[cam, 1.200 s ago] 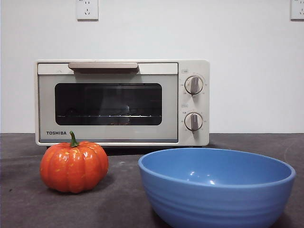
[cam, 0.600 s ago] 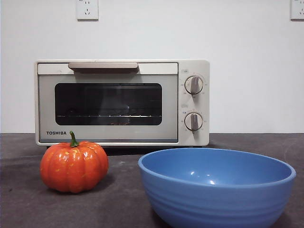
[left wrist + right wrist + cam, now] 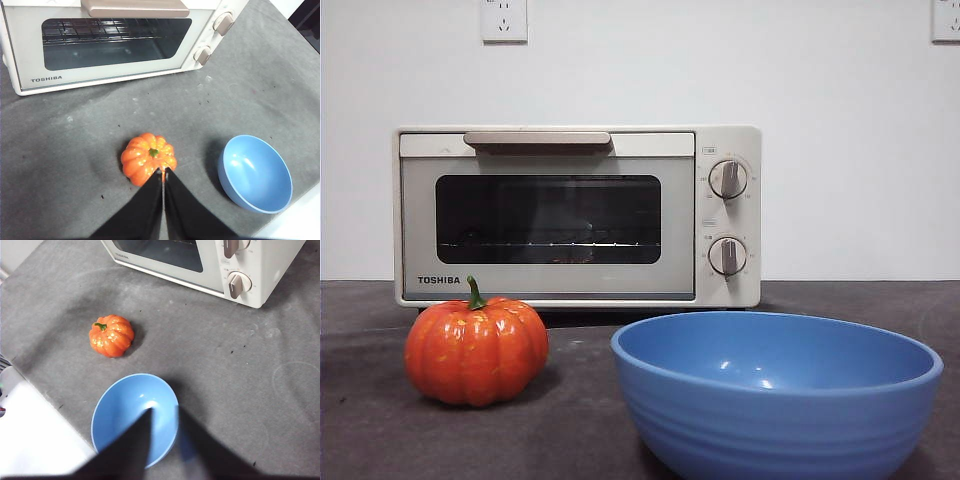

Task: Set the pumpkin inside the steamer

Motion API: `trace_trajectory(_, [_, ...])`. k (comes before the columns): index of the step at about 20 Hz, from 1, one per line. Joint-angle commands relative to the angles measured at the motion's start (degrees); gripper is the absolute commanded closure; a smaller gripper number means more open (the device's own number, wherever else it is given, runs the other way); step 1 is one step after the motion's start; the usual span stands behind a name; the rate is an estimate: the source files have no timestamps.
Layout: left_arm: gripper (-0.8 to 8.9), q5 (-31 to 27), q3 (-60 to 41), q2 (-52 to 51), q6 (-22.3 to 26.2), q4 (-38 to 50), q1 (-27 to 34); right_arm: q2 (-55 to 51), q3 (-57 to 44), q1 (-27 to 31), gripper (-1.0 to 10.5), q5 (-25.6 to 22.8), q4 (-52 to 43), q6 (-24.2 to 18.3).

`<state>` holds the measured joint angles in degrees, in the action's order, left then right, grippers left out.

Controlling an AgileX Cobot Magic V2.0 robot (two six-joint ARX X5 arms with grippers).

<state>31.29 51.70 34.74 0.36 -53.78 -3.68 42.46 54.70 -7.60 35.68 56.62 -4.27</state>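
Observation:
The orange pumpkin [image 3: 475,350] with its green stem sits on the dark table in front of the steamer's left part, clear of it. The cream TOSHIBA steamer [image 3: 578,215] stands at the back with its glass door shut. In the left wrist view my left gripper [image 3: 163,171] hangs well above the pumpkin [image 3: 145,157], jaws shut together and holding nothing, and the steamer [image 3: 110,45] lies beyond. My right gripper [image 3: 164,410] hovers high over the blue bowl with its jaws open and empty; pumpkin [image 3: 111,335] and steamer [image 3: 210,260] lie further off. Neither arm shows in the front view.
A wide blue bowl [image 3: 775,395] stands near the table's front, to the right of the pumpkin. The table's front edge [image 3: 55,400] runs close to the bowl [image 3: 132,410]. Wall sockets [image 3: 504,18] sit high behind the steamer.

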Motion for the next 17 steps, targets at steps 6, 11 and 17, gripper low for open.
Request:
trace_trajectory(6, [7.98,0.15,1.31,0.07,0.66,0.63,-0.2,0.52,1.03,-0.96,5.6,0.31,-1.53,1.22])
trace_trajectory(11, [7.98,0.15,1.31,0.07,0.66,0.61,-0.2,1.68,1.03,-3.58,5.4,0.33,-4.92,3.69])
trace_trajectory(17, [7.98,0.15,1.31,0.07,0.66,0.66,-0.2,8.04,4.13,-12.59,5.4,0.04,-12.11,6.91])
